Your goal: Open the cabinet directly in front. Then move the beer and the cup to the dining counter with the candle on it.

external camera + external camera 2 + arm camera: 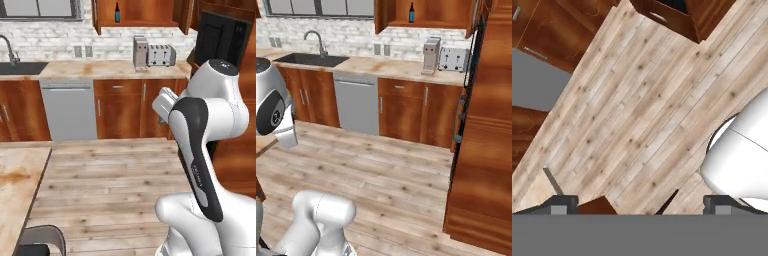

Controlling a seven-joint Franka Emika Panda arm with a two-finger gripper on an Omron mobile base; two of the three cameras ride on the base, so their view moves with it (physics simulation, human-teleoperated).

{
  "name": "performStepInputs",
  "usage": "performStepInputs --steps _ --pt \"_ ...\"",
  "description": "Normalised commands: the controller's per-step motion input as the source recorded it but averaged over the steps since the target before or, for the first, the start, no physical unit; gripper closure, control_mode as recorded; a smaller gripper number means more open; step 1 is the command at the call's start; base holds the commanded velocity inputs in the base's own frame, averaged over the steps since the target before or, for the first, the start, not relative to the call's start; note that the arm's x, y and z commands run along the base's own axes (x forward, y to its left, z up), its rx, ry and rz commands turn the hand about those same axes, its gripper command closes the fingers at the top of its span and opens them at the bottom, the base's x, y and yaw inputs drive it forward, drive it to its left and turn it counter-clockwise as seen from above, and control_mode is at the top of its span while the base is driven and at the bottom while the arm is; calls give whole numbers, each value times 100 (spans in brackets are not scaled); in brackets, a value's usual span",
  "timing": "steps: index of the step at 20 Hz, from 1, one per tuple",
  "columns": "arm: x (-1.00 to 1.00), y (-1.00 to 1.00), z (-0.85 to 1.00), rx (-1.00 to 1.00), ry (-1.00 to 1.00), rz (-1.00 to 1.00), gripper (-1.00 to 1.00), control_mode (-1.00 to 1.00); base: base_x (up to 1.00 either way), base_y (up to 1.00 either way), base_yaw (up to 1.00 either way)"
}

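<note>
The gripper [640, 202] stands wide, its two fingertips far apart with nothing between them, and it looks down along itself at bare plank floor [637, 100]. Close beside the arm, low on its left, lies a corner of the marble dining counter [17, 175]; no cup or candle can be made out on the part that shows. Well away from the gripper, across the open floor, runs the wall countertop with a toaster [454, 59] and a sink [306, 59]. High above that, the cabinet [428, 12] already has its doors swung out, and the beer [411, 12] stands upright on its shelf, far beyond the gripper's reach. So opening looks done. The beer has yet to be fetched, and I judge a drive toward the cabinet comes before any grasp. Where the cup stands I cannot tell.
</note>
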Motion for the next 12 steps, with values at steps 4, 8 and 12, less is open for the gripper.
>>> performStepInputs --steps 4,8,12 --pt "0 0 0 0 0 0 -100 100 100 100 -33" --pt "0 0 0 0 0 0 -100 100 100 51 -20" --pt "0 0 0 0 0 0 -100 100 100 -23 -12"
